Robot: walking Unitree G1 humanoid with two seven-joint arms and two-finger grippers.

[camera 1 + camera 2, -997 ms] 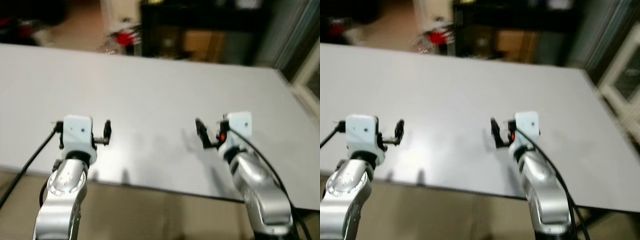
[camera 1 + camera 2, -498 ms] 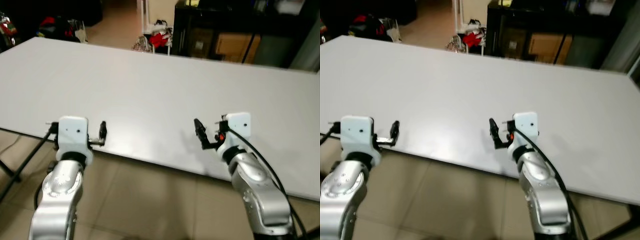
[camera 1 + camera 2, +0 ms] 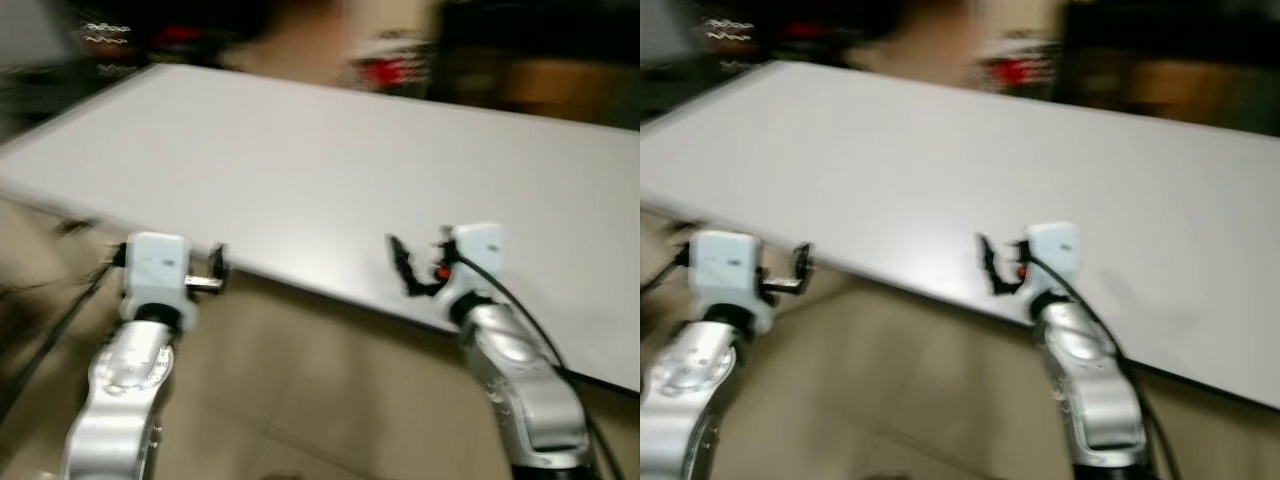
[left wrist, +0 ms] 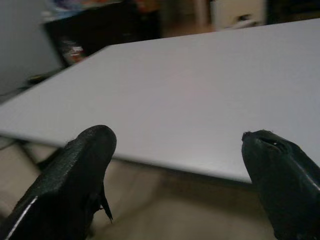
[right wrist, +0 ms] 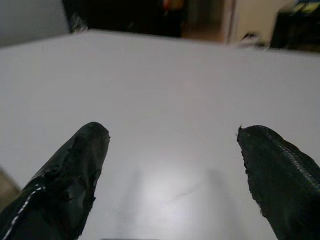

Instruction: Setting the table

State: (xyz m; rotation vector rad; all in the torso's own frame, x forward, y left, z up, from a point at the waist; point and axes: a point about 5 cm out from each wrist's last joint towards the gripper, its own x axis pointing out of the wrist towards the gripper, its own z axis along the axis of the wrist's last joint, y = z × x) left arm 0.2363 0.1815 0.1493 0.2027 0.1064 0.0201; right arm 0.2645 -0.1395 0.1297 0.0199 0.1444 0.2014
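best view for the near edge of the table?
Left wrist view: the table edge runs sharp between the open left hand fingers, floor below. Both eye views show the edge too, but motion-blurred. Right wrist view looks between the open right hand fingers at tabletop, barely catching the edge.

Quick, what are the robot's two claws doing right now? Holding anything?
Left claw: open, holding nothing, at the edge of the white table.
Right claw: open, holding nothing, over the table.
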